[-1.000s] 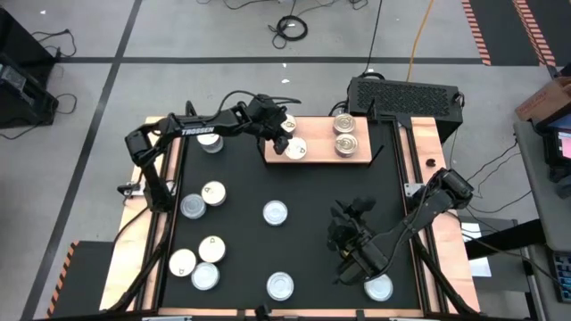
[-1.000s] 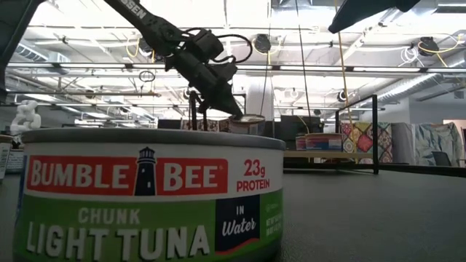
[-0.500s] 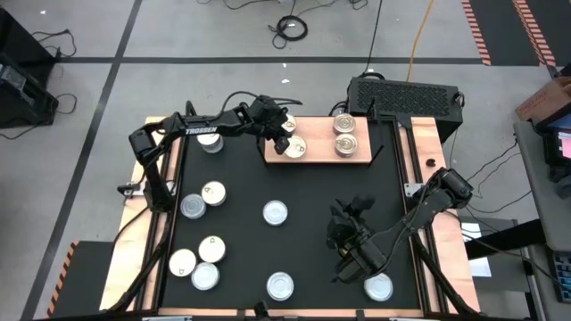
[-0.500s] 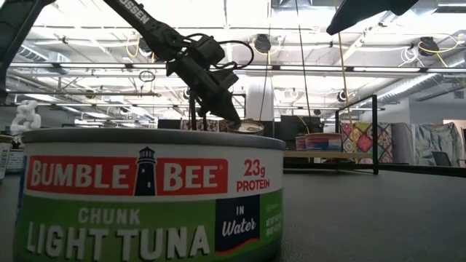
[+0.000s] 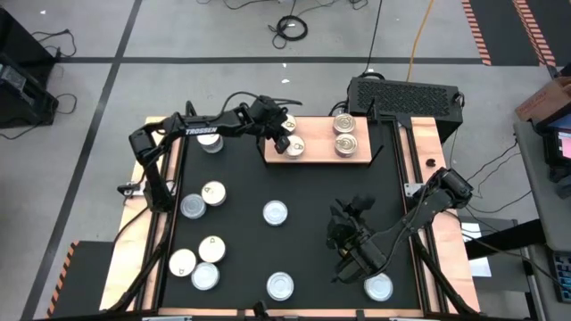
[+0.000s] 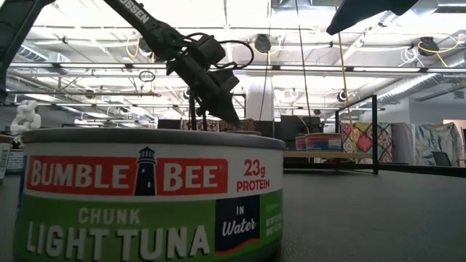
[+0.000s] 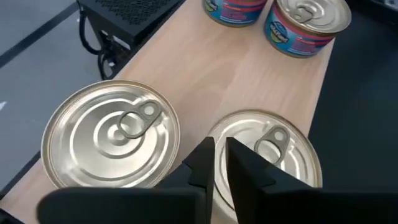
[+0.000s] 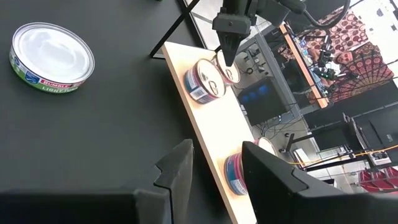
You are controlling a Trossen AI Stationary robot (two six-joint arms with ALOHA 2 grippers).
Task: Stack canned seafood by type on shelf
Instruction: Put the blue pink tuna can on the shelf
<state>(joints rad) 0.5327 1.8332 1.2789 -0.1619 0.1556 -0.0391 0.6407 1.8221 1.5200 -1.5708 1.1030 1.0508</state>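
The light-wood shelf (image 5: 317,157) lies at the mat's far edge. Two gold-topped tins with pull tabs (image 7: 112,134) (image 7: 267,152) rest flat on its left end. Two blue-labelled tins (image 5: 345,144) (image 5: 343,123) stand near its right end. My left gripper (image 5: 284,139) hangs over the gold pair with its fingers shut to a thin slit (image 7: 219,163). In the low view its tips (image 6: 234,116) stand a little above them. My right gripper (image 8: 217,174) is open over the mat's near right part (image 5: 350,257). Several more tins lie loose on the mat.
Loose tins lie at the mat's left (image 5: 214,193) (image 5: 193,207) (image 5: 211,143), near left (image 5: 211,249) (image 5: 183,262) (image 5: 205,276), middle (image 5: 276,212) and near edge (image 5: 280,285) (image 5: 378,287). One tuna can (image 6: 145,196) fills the low view. Thin black posts (image 6: 376,135) edge the shelf.
In the low view the tin at my left gripper's fingertips has sunk, tipping on the way. It now lies low on the shelf, almost hidden behind the near can. The left gripper has moved down slightly and its tips stand just above the tin.
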